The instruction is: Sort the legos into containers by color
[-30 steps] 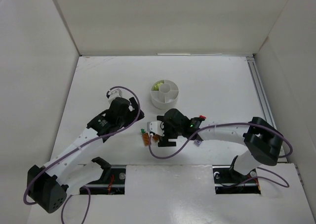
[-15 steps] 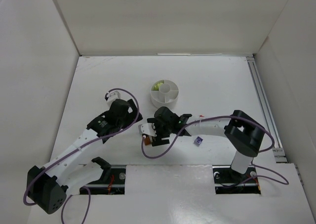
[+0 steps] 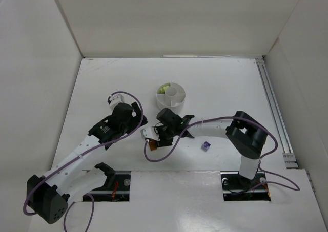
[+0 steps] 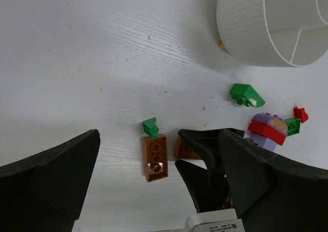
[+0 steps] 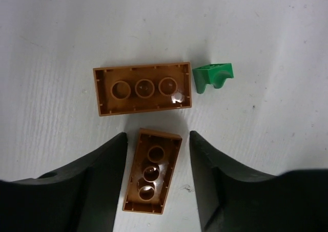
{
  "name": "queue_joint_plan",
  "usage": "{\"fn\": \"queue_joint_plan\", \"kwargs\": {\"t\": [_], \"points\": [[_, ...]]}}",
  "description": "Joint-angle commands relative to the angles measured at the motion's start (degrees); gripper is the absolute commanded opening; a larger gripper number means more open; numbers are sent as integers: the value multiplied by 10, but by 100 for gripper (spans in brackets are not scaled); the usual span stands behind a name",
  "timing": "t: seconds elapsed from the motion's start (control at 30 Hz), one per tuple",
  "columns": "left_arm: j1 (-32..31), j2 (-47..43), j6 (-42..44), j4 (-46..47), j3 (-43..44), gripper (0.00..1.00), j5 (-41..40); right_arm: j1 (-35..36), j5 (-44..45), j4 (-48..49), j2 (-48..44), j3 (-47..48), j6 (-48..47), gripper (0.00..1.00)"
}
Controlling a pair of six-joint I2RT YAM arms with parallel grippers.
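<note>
My right gripper (image 5: 157, 135) is down on the table, its jaws standing either side of an upside-down orange-brown lego (image 5: 152, 170) with a small gap on each side. Just beyond lie a second orange-brown lego (image 5: 142, 88) and a tiny green lego (image 5: 212, 76). In the top view the right gripper (image 3: 158, 139) is just below the white divided dish (image 3: 170, 96), which holds lime-green legos (image 3: 163, 88). My left gripper (image 4: 160, 137) hovers open above the same bricks, holding nothing. A dark green lego (image 4: 246, 95) and a red-on-purple stack (image 4: 268, 129) lie nearer the dish (image 4: 246, 32).
A lone purple lego (image 3: 205, 146) sits just below the right arm's forearm in the top view. A small green lego (image 4: 293, 125) and a red bit (image 4: 300, 113) lie by the stack. White walls enclose the table; a rail (image 3: 271, 104) runs along its right side.
The right arm has swung left and lowered onto the orange-brown legos, and its jaws have narrowed around one of them. The purple lego is now uncovered. The left arm barely moved.
</note>
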Motion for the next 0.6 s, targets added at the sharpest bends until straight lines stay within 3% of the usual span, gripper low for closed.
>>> {"fn": "queue_joint_plan", "kwargs": {"t": [0.0, 0.13, 0.23, 0.33, 0.43, 0.57], "points": [[2, -14, 1, -3, -2, 100, -7, -13, -16, -35, 3, -5, 8, 59], [2, -14, 1, -3, -2, 100, -7, -13, -3, -19, -18, -33, 33, 66], [2, -8, 1, 3, -2, 99, -2, -13, 24, 2, -35, -50, 58, 66], [2, 4, 7, 3, 3, 97, 3, -25, -4, 2, -35, -70, 72, 64], [2, 4, 7, 3, 3, 97, 3, -43, -35, 16, -35, -88, 77, 56], [2, 4, 7, 3, 3, 96, 3, -50, -71, 29, -30, -88, 72, 37]]}}
